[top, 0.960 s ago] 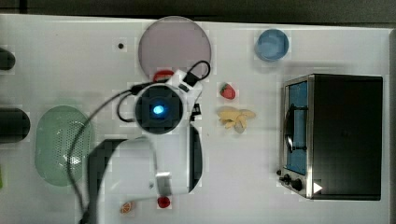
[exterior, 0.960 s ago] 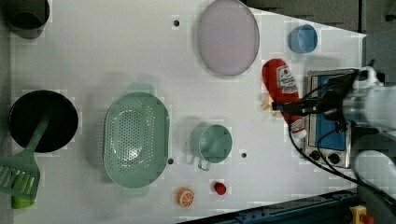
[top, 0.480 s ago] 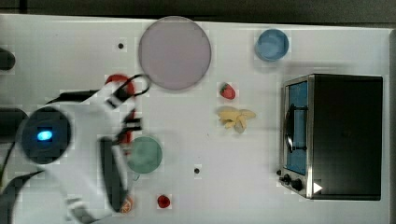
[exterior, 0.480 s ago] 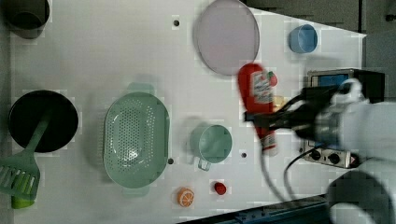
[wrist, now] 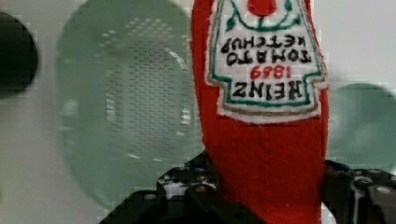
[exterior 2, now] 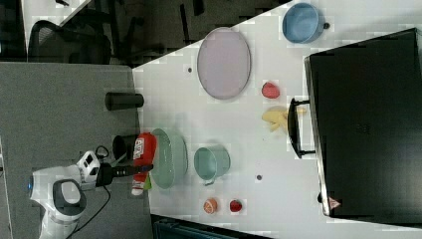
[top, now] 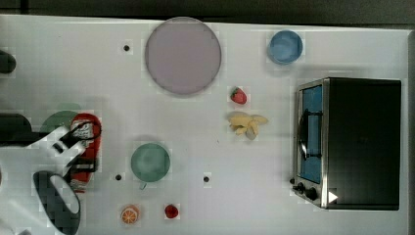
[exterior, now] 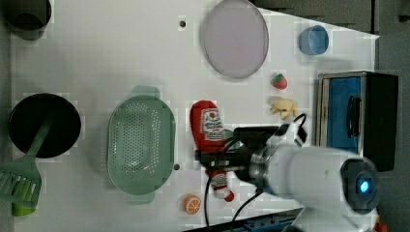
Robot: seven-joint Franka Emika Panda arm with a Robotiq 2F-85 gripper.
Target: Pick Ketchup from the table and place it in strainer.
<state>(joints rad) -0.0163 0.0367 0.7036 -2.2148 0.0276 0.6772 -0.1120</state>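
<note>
Above table: one Ketchup (exterior: 208, 124) in gripper (exterior: 216, 157), one strainer (exterior: 140, 145).

Ketchup (wrist: 261, 140), red bottle: a white label (wrist: 265, 60) edged in green carried all the legible wording, seen inverted in the wrist view. It read "TOMATO KETCHUP" in dark capitals, "1869" in red beneath, and "HEINZ" in large dark capitals nearest the label's broad end. A red tomato emblem with green leaves sat at the label's narrow end. In the left view the same label (exterior: 211, 124) showed as a white patch with a red mark, its wording unreadable. No other readable text appeared on any item.
</note>
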